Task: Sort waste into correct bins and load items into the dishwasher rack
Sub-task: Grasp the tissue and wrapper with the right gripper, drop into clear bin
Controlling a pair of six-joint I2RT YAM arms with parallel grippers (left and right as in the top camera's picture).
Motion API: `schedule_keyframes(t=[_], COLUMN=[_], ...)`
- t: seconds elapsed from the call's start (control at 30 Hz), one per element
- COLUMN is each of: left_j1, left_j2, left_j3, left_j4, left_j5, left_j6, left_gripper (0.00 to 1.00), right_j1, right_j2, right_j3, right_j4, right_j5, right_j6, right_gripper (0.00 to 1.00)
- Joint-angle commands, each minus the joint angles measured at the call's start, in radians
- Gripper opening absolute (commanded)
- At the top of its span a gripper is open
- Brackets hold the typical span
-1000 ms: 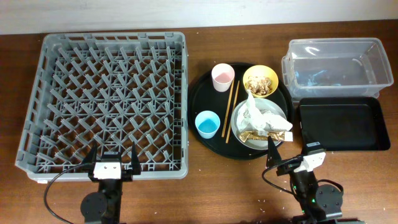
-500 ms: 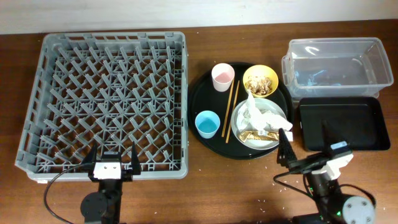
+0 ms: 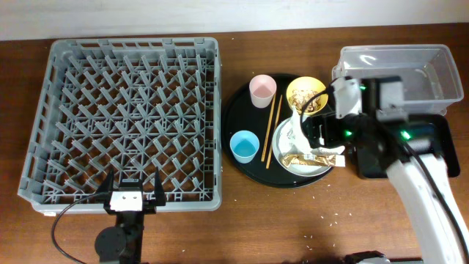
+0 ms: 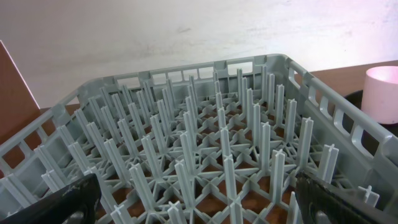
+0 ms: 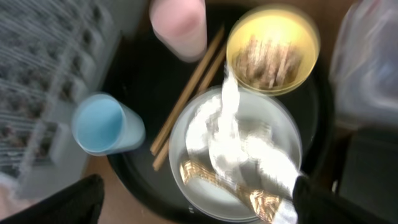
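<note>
Sorting waste looks to be the step in hand, and the first pick is not yet made. The crumpled white napkin (image 5: 230,134) lies on the pale grey plate (image 5: 176,140) with gold wrappers (image 5: 199,171) along its near side, and all of it sits directly below and between the right gripper's (image 5: 199,182) fingers (image 5: 68,202). Those fingers stand spread wide, holding nothing. The wrist view is blurred, so I cannot tell whether a tip grazes the paper.

Beyond the fingers, the yellow bowl (image 5: 231,46) holds brownish scraps (image 5: 270,59). The chopsticks (image 5: 186,93) and pink cup (image 5: 179,28) lie ahead toward the left finger, and the blue cup (image 5: 102,124) sits just outside that finger. The clear tub (image 3: 440,51) and the shallow black tray (image 3: 448,139) are off past the right finger — near, but apart from the plate.

The next move calls for a drop straight down and a close on the napkin's raised ridge, without dragging the wrappers or tipping the plate, then a carry out to the proper bin.

The left gripper (image 3: 133,185) hangs at the near wall of the dishwasher rack (image 3: 132,42), its fingers equally wide and empty — the pegs lie just ahead of them, with nothing loaded.
</note>
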State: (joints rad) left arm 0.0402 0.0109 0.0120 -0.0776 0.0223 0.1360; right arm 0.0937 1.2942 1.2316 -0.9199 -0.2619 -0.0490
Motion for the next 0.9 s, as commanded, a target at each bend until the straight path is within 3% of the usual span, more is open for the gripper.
schedule_keyframes(t=[0.0, 0.2, 0.43, 0.47, 0.63, 0.77, 0.87], left_j1=[-0.005, -0.005, -0.005, -0.005, -0.005, -0.005, -0.005], left_j2=[-0.006, -0.006, -0.006, -0.006, -0.006, -0.006, -0.006], left_j3=[-0.003, -0.003, -0.003, -0.003, -0.003, -0.003, -0.003], left_j4=[-0.004, -0.004, -0.004, -0.004, -0.004, -0.004, -0.004], left_j5=[-0.001, -0.001, -0.001, -0.001, -0.001, -0.001, -0.001], left_j6=[0.016, 0.016, 0.016, 0.016, 0.016, 0.016, 0.016], left_gripper=[1.00, 1.00, 1.00, 1.00, 1.00, 1.00, 1.00], right_j1=[0.005, 0.007, 0.026, 0.031, 0.051, 0.051, 0.050], right_j2=[0.185, 0.526, 0.616, 0.616, 0.616, 0.583, 0.527], right_j3=[0.010, 0.010, 0.010, 0.010, 0.010, 0.084, 0.311], right_j4=[-0.063, -0.040, 0.049, 0.049, 0.046, -0.042, -0.247], right_j5=[0.052, 0.153, 0.200, 0.200, 0.195, 0.155, 0.136], right_j6=[-0.100, -0.206, -0.209, -0.209, -0.179, -0.148, -0.082], right_gripper=[0.96, 0.98, 0.97, 0.92, 0.04, 0.04, 0.04])
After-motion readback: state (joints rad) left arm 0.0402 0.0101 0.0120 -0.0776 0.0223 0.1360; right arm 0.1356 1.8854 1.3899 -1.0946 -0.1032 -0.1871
